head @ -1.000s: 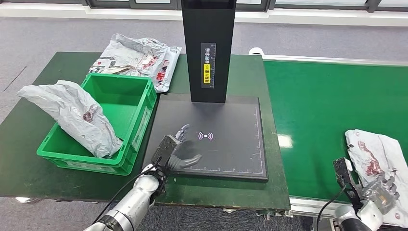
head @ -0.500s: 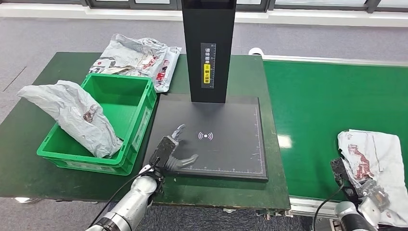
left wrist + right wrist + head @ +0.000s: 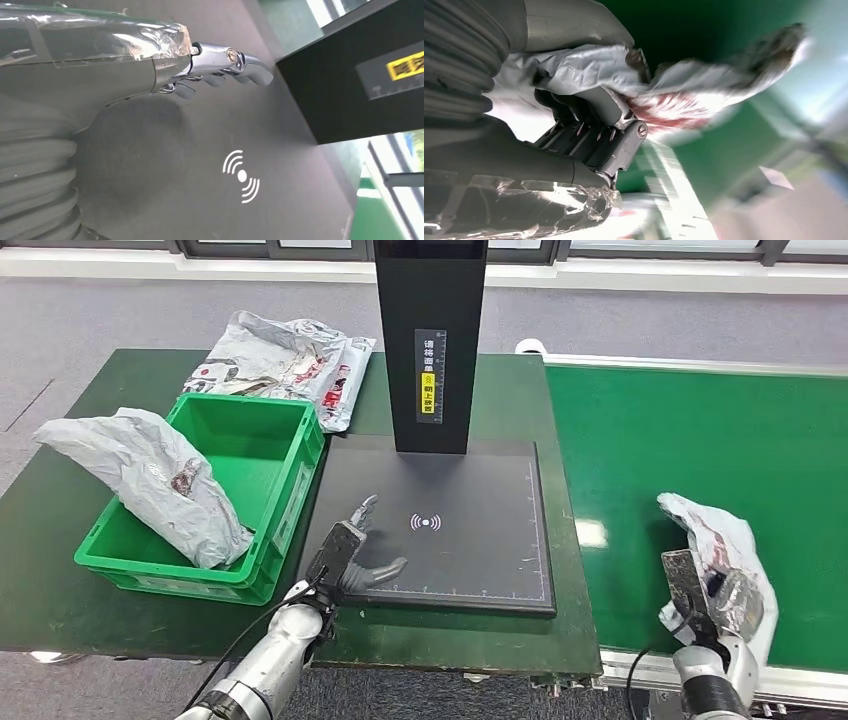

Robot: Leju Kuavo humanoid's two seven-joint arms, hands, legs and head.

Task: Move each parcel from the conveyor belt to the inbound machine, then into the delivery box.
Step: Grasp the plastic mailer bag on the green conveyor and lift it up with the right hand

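Item 1, parcel in hand: a crumpled grey poly mailer with red print [image 3: 722,540], lifted off the green conveyor belt [image 3: 690,440] near its front edge. We find our right hand [image 3: 712,602] closed around its lower part; in the right wrist view the fingers [image 3: 589,137] wrap into the bag's folds, so we record this hand as holding the parcel.

Item 2, left hand [image 3: 357,558]: over the near left part of the inbound machine's black scan plate [image 3: 480,480], fingers spread and straight, holding nothing. The left wrist view shows the fingers [image 3: 235,67] stretched out above the white signal mark [image 3: 241,176].

Item 3, inbound machine: black plate with a black upright column [image 3: 430,340] at its back, bearing a yellow label. No parcel lies on the plate.

Item 4, delivery box: a green crate [image 3: 245,440] just left of the plate. One grey parcel [image 3: 150,480] leans in it, draped over its left rim.

Item 5, further grey bags [image 3: 285,360] heaped on the table behind the crate; we cannot tell their part in the job.

Progress, as we judge it: one parcel appears delivered; the one in hand is at the first stage, picked from the belt. Left for it: carry to the plate, then on into the crate.
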